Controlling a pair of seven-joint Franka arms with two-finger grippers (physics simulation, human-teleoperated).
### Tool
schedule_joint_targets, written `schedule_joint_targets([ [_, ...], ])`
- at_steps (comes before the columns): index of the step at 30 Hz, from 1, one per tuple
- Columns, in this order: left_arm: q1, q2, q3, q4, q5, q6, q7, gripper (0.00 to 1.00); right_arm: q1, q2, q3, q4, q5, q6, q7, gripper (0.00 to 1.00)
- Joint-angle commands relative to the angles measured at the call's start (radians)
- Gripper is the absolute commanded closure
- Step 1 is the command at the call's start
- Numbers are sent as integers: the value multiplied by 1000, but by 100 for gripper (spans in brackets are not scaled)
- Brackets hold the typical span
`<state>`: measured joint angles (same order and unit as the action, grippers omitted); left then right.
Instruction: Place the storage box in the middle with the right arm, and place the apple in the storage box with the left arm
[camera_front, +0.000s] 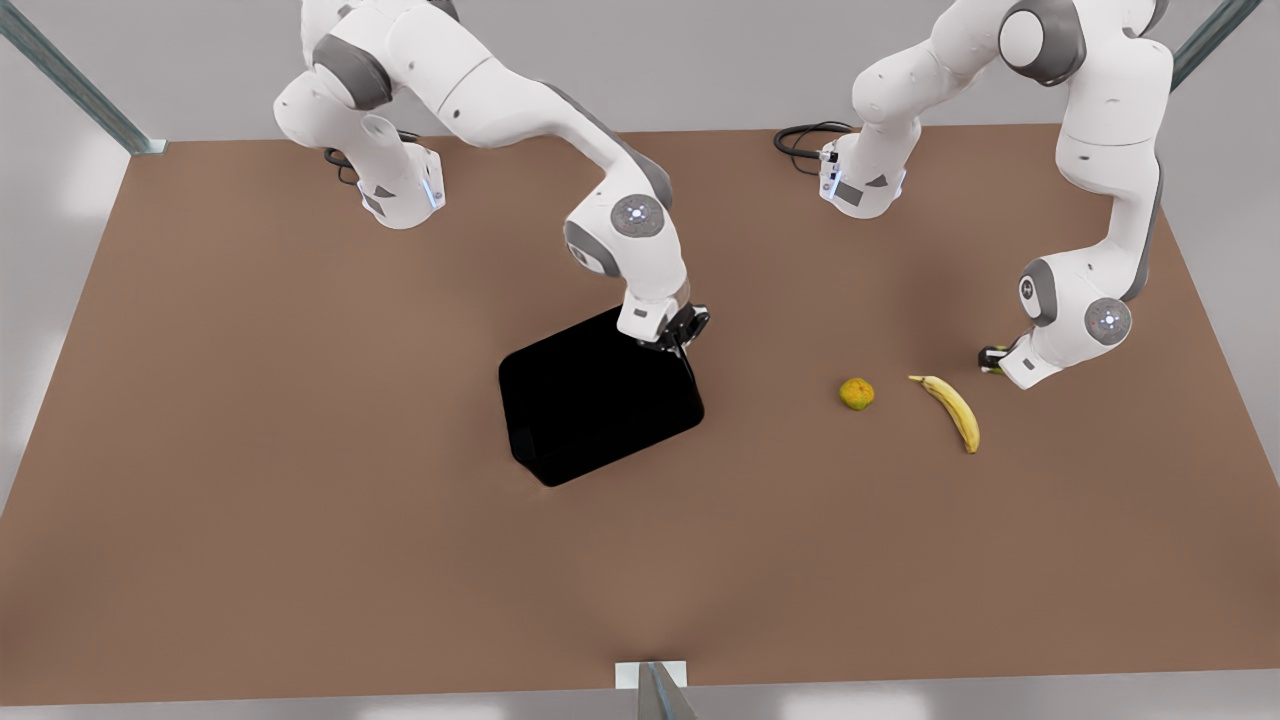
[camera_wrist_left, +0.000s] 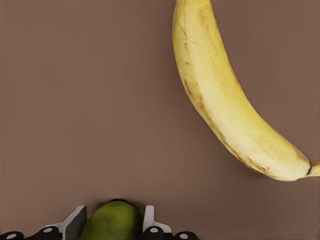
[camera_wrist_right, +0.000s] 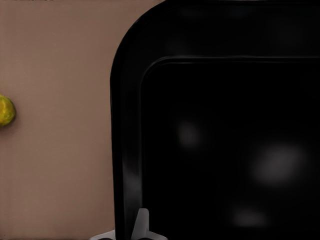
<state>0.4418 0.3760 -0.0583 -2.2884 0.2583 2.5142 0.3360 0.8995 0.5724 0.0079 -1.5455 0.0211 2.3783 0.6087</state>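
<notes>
While the right end effector (camera_front: 682, 338) is pinching the box (camera_front: 598, 400) wall | left end effector (camera_front: 993, 360) is closing around the apple (camera_wrist_left: 112, 221) | squeeze centred, lift straight, clearing the banana (camera_front: 953, 408).

The storage box (camera_wrist_right: 127, 150) looks like glossy black plastic, its smooth low walls and floor catching soft pale highlights. The table (camera_front: 250, 450) is a matt brown surface, even and unpatterned. The apple (camera_wrist_left: 111, 222) has a smooth, dull green skin. The banana (camera_wrist_left: 220, 95) is matt yellow with brown flecks and streaks. The arms wear smooth, slightly shiny white and grey shells.
</notes>
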Motion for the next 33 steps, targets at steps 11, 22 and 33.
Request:
schedule_joint_targets([
  [11,5,-6,2,-28,1,-9,5,21,159,235,-37,257,-6,58,191,79],
  [22,8,-11,0,-36,21,-9,6,39,33,26,-45,242,91,-136,177,0],
  [33,6,-42,-6,-36,10,-31,-20,39,-709,-575,37,-84,-43,-634,-501,0],
])
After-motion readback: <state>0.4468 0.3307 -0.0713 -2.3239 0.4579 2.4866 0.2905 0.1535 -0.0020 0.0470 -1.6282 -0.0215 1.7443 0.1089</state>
